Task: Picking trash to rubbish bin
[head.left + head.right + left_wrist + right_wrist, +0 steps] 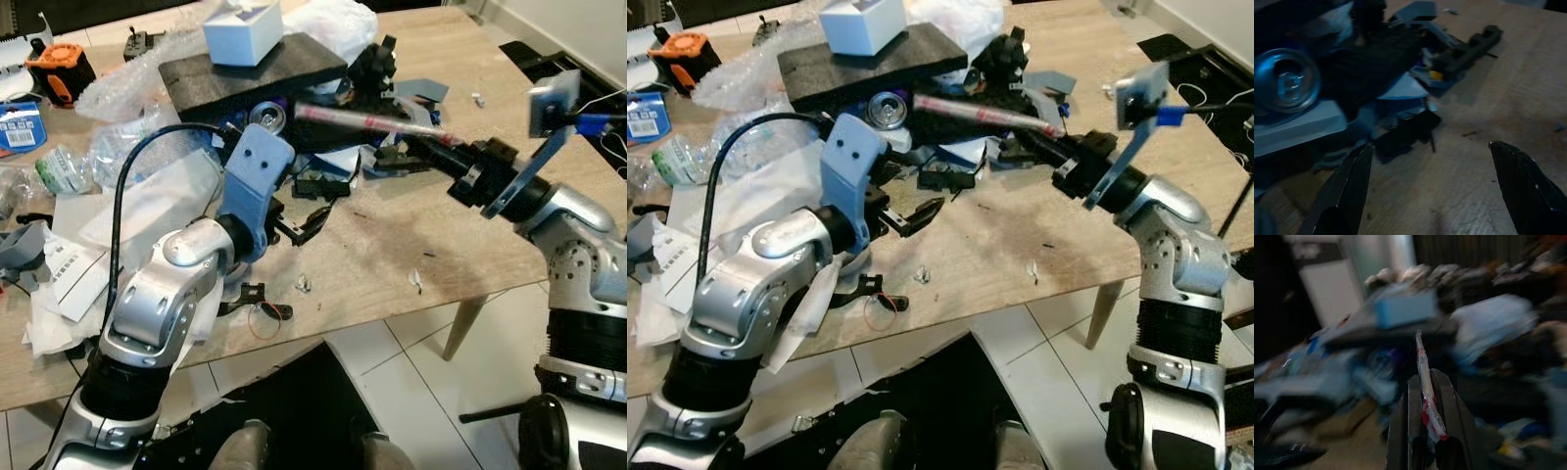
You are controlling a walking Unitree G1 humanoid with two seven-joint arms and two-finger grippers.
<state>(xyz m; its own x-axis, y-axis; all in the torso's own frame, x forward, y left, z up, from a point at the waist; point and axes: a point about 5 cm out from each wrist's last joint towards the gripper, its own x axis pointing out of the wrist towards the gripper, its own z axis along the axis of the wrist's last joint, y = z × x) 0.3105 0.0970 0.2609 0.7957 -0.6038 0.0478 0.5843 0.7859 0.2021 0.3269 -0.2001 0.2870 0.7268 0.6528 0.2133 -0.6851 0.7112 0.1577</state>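
My right gripper (433,137) is shut on a long, thin red-and-white plastic wrapper (362,119), held lifted over the cluttered middle of the wooden table (392,245). In the right wrist view the wrapper (1424,377) stands up between the closed fingers (1410,421). My left gripper (302,225) hovers open just above the tabletop, holding nothing. A small black plastic part (1405,134) lies just beyond its fingers. A drink can (1284,81) lies on its side further back.
A black foam slab (245,73) carrying a white box (243,29) sits at the back. Papers (78,264), plastic bags and a bottle (64,168) crowd the left. A red wire loop (266,318) and small scraps (416,281) lie near the front edge.
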